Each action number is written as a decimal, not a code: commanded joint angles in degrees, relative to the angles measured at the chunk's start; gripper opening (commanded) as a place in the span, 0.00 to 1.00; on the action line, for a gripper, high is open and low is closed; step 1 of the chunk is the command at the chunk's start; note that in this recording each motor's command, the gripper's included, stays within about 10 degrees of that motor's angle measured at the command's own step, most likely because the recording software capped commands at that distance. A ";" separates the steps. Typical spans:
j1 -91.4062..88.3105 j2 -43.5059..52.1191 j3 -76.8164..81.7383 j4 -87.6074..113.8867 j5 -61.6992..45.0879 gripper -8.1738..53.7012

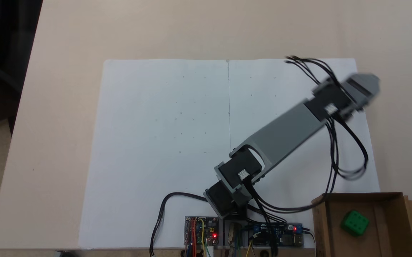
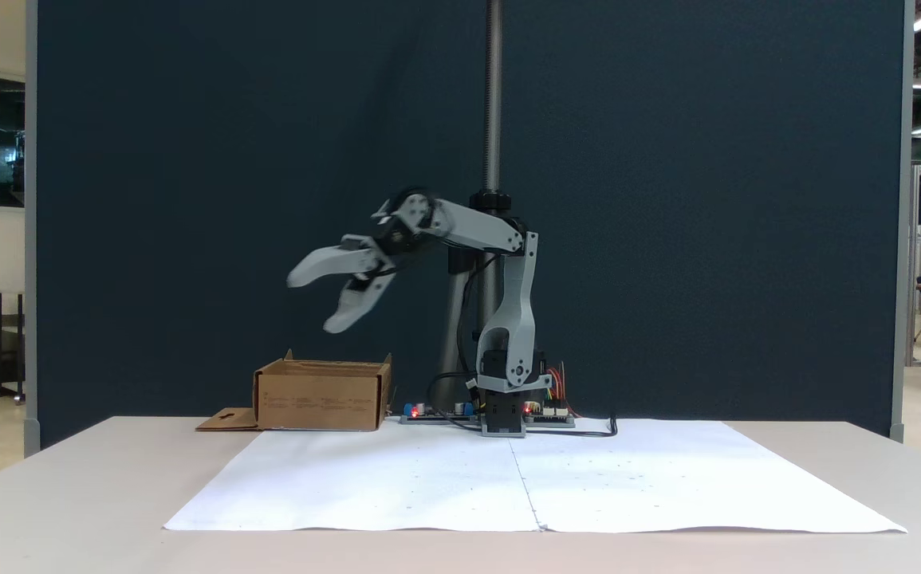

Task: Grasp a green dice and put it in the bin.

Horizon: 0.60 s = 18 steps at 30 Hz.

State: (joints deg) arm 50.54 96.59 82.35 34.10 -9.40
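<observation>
The green dice (image 1: 355, 222) lies inside the bin (image 1: 320, 225), which stands on the surface (image 1: 66, 43) at the lower right corner of a fixed view from above. In a fixed view from the front, the tool (image 2: 313, 301) hangs in the air above the bin (image 2: 312, 396). Its two jaws are partly open and hold nothing.

Arm (image 2: 508, 311) raised from base: upright lower link, upper link angled slightly up toward the left in the front fixed view. Gripper (image 2: 312, 301) held high, jaws partly open, nothing between them.
</observation>
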 commanded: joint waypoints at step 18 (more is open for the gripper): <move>-45.44 12.66 27.69 -22.48 8.53 0.85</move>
State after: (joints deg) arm 6.50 105.21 110.83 18.81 -3.43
